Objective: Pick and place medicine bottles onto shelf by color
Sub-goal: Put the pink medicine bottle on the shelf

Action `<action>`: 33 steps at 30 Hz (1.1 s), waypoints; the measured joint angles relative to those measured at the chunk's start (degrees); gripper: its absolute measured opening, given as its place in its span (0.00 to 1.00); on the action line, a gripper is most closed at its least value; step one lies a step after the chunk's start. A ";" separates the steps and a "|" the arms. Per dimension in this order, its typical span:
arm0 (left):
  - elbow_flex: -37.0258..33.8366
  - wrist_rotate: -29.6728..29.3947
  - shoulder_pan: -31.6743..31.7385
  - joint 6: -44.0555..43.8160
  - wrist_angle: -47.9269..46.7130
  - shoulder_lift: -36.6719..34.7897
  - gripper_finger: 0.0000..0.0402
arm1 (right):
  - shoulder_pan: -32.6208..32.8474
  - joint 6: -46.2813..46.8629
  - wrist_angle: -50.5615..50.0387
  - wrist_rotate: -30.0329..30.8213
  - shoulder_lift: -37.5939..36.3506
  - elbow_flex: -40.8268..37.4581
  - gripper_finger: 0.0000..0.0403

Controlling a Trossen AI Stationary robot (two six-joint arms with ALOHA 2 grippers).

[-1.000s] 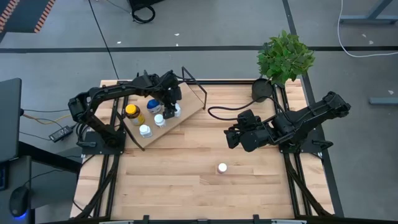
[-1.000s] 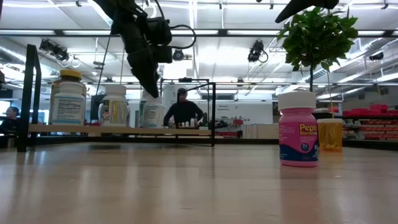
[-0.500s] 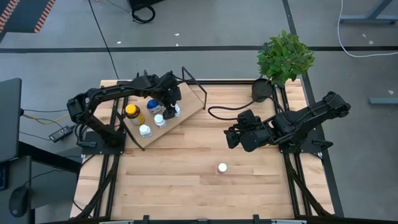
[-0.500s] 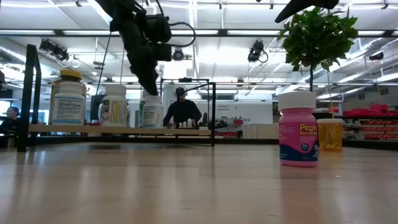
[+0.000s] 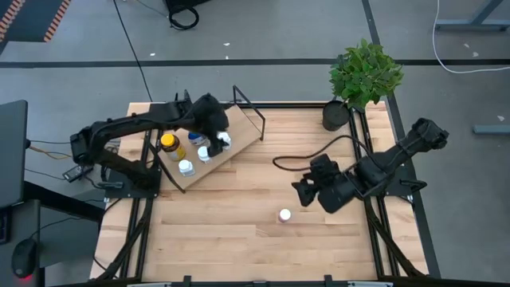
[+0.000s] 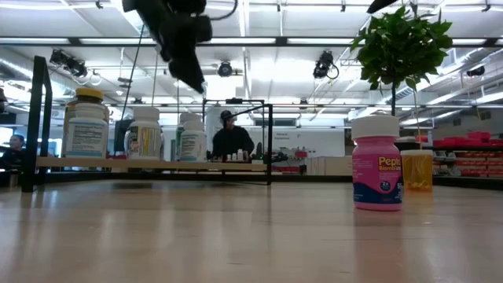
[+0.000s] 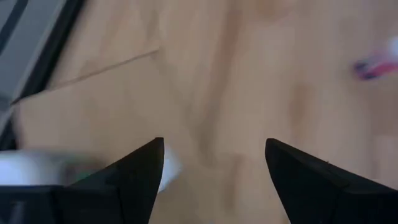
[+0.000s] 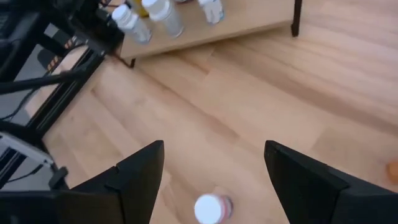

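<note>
The shelf [image 5: 209, 159], a light-wood board in a black wire frame, lies at the table's far left. On it stand a yellow-capped amber bottle [image 5: 168, 143], a blue bottle [image 5: 196, 135] and four white-capped bottles [image 5: 204, 153]. My left gripper [image 5: 215, 130] hangs open above them, holding nothing; a white cap [image 7: 37, 168] shows beside its fingers. A pink bottle with a white cap [image 5: 284, 215] stands upright on the tabletop near the middle. My right gripper [image 5: 303, 191] is open, just far and right of it, looking down on it [image 8: 210, 208].
A potted plant [image 5: 365, 72] stands at the far right corner. An orange bottle [image 6: 416, 169] stands on the table behind the pink one. Bare slatted tabletop [image 5: 223, 231] spreads across the near half. A person [image 6: 229, 141] shows in the room beyond the shelf.
My left gripper has risen from among the white-capped bottles on the shelf, and its arm has drawn back toward the left; the bottles stay standing. My right gripper has moved toward the near edge, closer to the pink bottle.
</note>
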 joint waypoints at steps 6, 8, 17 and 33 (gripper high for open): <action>0.00 2.86 -12.93 -5.94 7.40 -0.37 0.71 | 4.70 4.66 -0.28 -0.41 0.04 -3.09 0.71; 0.01 2.80 -17.91 -6.96 12.64 0.10 0.71 | 5.27 5.25 -2.90 -0.62 0.04 -3.30 0.71; 0.09 -7.93 -31.13 -17.46 34.94 7.76 0.71 | 3.29 2.15 -12.27 -5.68 0.03 -3.08 0.71; 0.00 -14.38 -36.46 -20.53 60.87 27.99 0.71 | 7.20 3.42 -12.42 -11.36 0.02 -3.04 0.71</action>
